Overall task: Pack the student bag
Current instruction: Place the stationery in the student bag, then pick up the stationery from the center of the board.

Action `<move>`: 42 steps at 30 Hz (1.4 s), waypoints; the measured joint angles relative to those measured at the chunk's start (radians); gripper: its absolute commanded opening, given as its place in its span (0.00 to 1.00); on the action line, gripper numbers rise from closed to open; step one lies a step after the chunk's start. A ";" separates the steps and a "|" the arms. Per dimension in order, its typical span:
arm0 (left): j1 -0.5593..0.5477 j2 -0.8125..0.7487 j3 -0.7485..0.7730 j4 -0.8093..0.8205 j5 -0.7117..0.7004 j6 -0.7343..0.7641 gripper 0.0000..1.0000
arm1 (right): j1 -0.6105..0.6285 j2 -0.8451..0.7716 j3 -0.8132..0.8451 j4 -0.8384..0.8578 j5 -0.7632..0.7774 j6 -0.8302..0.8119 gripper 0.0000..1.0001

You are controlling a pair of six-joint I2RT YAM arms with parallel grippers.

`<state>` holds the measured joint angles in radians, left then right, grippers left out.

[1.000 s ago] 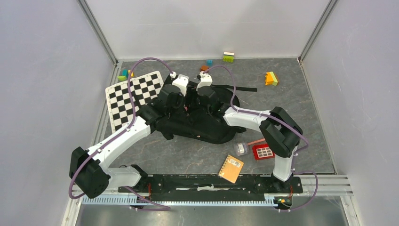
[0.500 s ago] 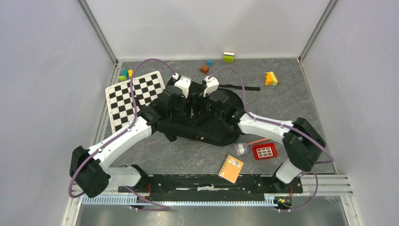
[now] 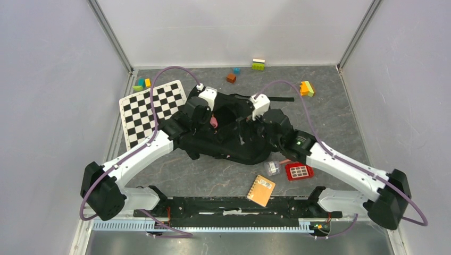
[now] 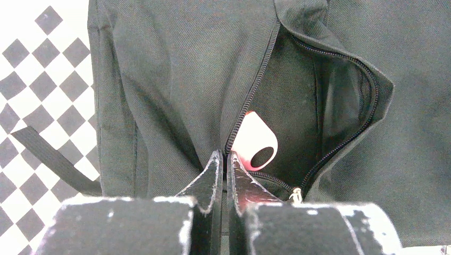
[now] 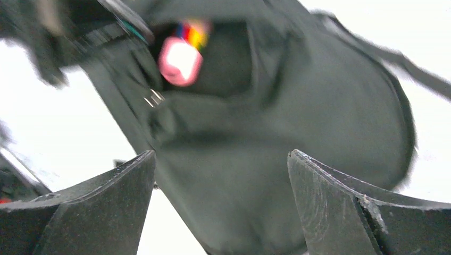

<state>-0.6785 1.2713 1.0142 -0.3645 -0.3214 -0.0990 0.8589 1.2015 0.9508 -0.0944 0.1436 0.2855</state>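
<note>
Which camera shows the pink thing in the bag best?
Left wrist: the pink thing is close and sharp in the bag's open pocket. Top view shows just a small pink spot; right wrist shows it blurred.

This is a robotics lab test cell. Plain pale panels [image 3: 53, 79] set in aluminium posts [image 3: 110, 37] wall in a grey stone-patterned tabletop [image 3: 330, 122]. A black-and-white checkerboard calibration board [image 3: 146, 109] lies flat to the left of the fingers [image 4: 208, 183] of the left gripper [image 4: 224, 154]. Two white-and-black arms [image 3: 138, 156] trailing purple cables [image 3: 159, 71] are bolted to a black rail [image 3: 234, 204] well in front of those fingers. Coloured toy blocks [image 3: 306, 88] lie scattered beyond them, near the far wall.
</note>
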 measured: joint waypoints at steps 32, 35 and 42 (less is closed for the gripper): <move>0.000 0.047 0.006 0.000 0.039 -0.012 0.02 | -0.016 -0.206 -0.412 -0.441 0.107 0.197 0.88; 0.000 0.040 0.006 0.000 0.039 -0.012 0.02 | -0.014 -0.202 -0.415 -0.443 0.105 0.197 0.81; 0.000 0.032 0.006 0.000 0.040 -0.012 0.02 | -0.010 -0.186 -0.415 -0.444 0.105 0.199 0.74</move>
<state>-0.6781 1.3033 1.0206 -0.3645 -0.2817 -0.1108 0.8486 1.0153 0.5362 -0.5381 0.2481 0.4847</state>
